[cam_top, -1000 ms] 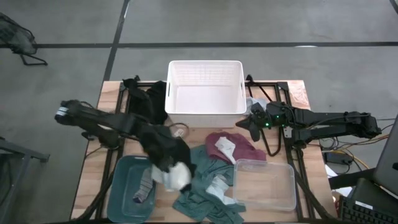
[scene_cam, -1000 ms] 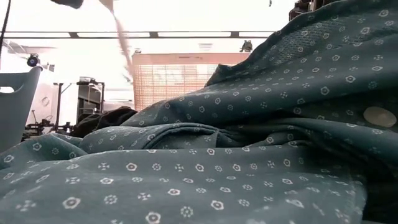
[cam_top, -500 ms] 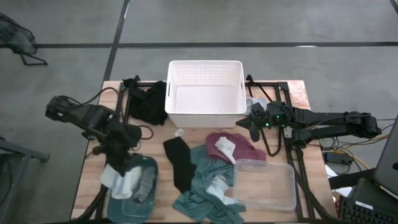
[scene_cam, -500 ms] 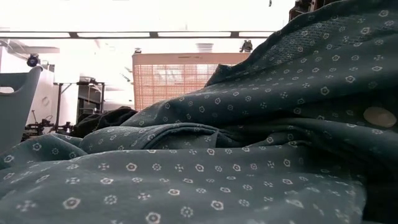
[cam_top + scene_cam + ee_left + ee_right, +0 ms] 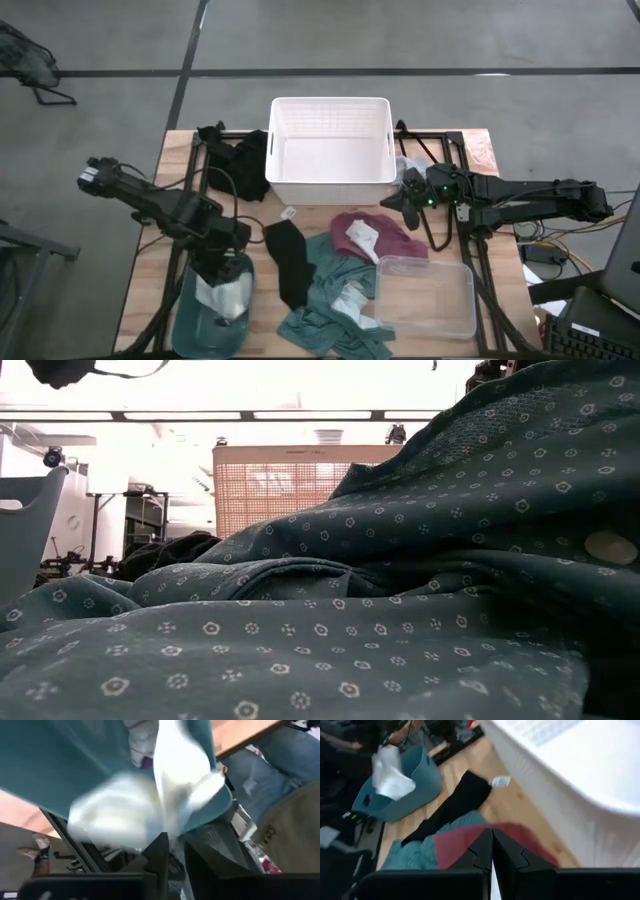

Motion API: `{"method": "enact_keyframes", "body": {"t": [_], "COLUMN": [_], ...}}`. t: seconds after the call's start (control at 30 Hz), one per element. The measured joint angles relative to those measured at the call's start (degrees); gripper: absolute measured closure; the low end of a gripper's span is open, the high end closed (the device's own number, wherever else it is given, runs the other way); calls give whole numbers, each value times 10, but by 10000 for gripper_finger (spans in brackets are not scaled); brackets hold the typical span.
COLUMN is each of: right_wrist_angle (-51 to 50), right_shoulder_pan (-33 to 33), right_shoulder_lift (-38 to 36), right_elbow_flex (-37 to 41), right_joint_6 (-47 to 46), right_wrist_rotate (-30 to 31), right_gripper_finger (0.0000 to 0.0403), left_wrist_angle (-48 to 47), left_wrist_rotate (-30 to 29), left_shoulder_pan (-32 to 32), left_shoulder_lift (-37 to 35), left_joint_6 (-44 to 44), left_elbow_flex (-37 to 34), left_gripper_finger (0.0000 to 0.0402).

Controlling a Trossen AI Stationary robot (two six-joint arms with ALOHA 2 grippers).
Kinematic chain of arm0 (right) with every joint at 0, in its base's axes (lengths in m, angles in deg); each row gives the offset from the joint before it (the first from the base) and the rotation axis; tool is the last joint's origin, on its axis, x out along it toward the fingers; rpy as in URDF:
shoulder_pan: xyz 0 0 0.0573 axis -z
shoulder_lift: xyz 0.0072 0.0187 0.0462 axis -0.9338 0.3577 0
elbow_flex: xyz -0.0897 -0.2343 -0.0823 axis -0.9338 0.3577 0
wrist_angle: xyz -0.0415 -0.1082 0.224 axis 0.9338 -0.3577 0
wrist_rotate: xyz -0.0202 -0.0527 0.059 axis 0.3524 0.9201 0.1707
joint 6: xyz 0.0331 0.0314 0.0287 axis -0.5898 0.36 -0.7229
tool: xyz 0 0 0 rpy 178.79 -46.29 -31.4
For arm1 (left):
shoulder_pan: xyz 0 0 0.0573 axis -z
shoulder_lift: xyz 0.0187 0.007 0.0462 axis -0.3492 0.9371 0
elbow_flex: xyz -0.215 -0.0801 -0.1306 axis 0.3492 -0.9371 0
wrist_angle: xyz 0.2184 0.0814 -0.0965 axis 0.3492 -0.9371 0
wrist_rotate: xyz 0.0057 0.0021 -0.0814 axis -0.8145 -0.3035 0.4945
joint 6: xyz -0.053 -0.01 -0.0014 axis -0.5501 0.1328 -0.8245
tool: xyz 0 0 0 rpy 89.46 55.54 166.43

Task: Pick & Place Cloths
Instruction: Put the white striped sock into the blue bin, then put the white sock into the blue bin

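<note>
Left claw (image 5: 222,283) sits over the teal bin (image 5: 190,318) at the lower left of the high view, with a white-grey cloth (image 5: 226,297) hanging from it into the bin mouth. Wrist view shows the same white cloth (image 5: 150,800) bunched just ahead of the fingers (image 5: 159,851) against the bin's teal wall, but it's blurred: I can't tell whether the claw is gripping the cloth or has let go. My read is it's held low over the bin so the fabric lands inside rather than draping the rim.

Right claw (image 5: 408,193) is parked at centre right of the high view, beside the white basket (image 5: 330,108), fingers pressed together with nothing between them. It hovers near the maroon cloth (image 5: 377,236), probably staged there as the next pick on that side.

Remaining cloths on the bench (image 5: 180,160):
- black cloth (image 5: 288,262), a long strip at centre, lying clear of the bin, its lower end touching the teal pile
- teal-green patterned cloth (image 5: 325,300), crumpled at lower centre, partly against the clear tub (image 5: 425,297); it also fills the low view (image 5: 400,590), so that camera is no help
- maroon cloth, between white basket and clear tub, with a pale piece on top
- another black cloth (image 5: 240,165), bunched at the upper left, touching the white basket's side

White basket and clear tub look empty, so most of the sorting is undone.
</note>
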Motion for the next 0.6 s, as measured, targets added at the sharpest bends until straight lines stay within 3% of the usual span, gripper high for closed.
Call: {"method": "enact_keyframes", "body": {"t": [0.17, 0.33, 0.43, 0.6], "right_wrist_angle": [-47, -61, -68, -67], "right_shoulder_pan": [0, -4, -15, -39], "right_shoulder_lift": [0, 2, 11, 47], "right_elbow_flex": [0, 0, 0, 0], "right_joint_6": [-31, -59, -60, -80], "right_wrist_rotate": [-14, -24, -24, -24], "right_gripper_finger": [385, 345, 306, 234], "left_wrist_angle": [-4, 21, 56, 117], "left_wrist_rotate": [-21, -48, -115, -288], "left_shoulder_pan": [0, -4, -6, -21], "left_shoulder_lift": [0, 0, 0, 0], "left_joint_6": [28, 64, 89, 142], "left_elbow_flex": [-11, -4, 10, 36], "left_gripper_finger": [257, 205, 194, 193]}}
